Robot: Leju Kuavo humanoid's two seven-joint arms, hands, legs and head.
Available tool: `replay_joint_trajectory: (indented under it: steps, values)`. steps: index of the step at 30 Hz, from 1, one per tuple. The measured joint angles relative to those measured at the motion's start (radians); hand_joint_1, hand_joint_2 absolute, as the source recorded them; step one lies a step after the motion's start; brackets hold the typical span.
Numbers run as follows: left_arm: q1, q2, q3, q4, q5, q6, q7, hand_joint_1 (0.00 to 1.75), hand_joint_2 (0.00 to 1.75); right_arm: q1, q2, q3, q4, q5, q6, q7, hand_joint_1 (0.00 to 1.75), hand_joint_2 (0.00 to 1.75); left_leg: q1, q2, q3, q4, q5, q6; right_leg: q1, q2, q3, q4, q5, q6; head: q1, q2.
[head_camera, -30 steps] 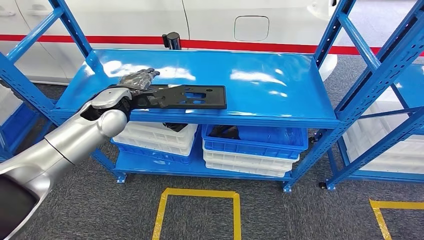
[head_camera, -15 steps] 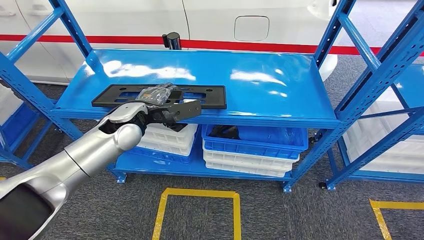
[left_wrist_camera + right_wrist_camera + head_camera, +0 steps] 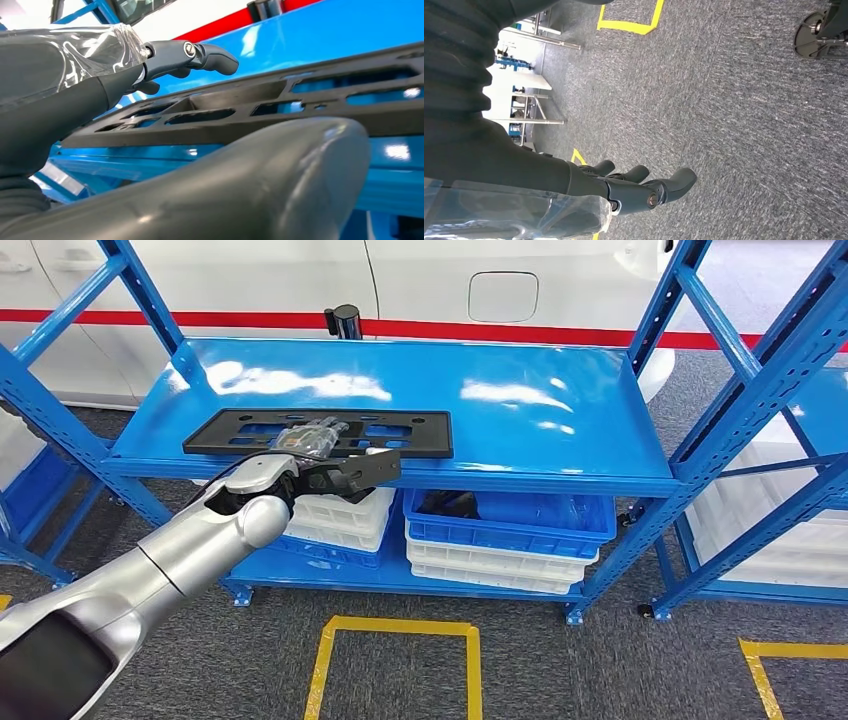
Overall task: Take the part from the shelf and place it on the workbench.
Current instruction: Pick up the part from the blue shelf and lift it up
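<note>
1. Nearest the camera, head view: left arm (image 3: pixel 170 550) reaches forward from lower left, silver, forearm angled up toward the shelf (image 3: pixel 560 430) edge.
2. Left hand (image 3: pixel 325 462) at the front edge of the blue shelf; thumb below the edge, fingers (image 3: pixel 200 54) extended above the part (image 3: pixel 400 430). No closed grip visible; holds nothing.
3. Part: flat black plate with cut-outs, lying on the shelf's front left area.
4. Right hand (image 3: pixel 644 187) hangs over grey carpet (image 3: pixel 734 100), fingers apart, empty.
5. Below the shelf: white and blue bins (image 3: pixel 505 540).
6. Farthest: white car body (image 3: pixel 420 280) with a red stripe.
</note>
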Motion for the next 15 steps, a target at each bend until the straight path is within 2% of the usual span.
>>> replay_joint_trajectory:
  steps: [9, 15]
  values:
    - [0.001, -0.002, 0.0, 0.028, -0.008, -0.009, 0.014, 0.0, 0.0, 0.0, -0.001, 0.006, 0.0, -0.002, 0.0, 0.0, 0.0, 1.75, -0.005, 0.0, -0.001, 0.002, -0.002, 0.002, -0.003, 0.0, 0.0, 0.0, 0.0, 0.001, 0.0, 0.0]
    - [0.002, -0.003, 0.0, 0.039, -0.009, -0.015, 0.015, 0.0, 0.0, 0.0, -0.001, 0.01, 0.0, -0.003, 0.0, -0.001, 0.0, 1.75, -0.01, 0.0, -0.001, 0.005, -0.006, 0.01, -0.008, 0.0, 0.001, -0.002, 0.0, 0.006, 0.0, 0.0]
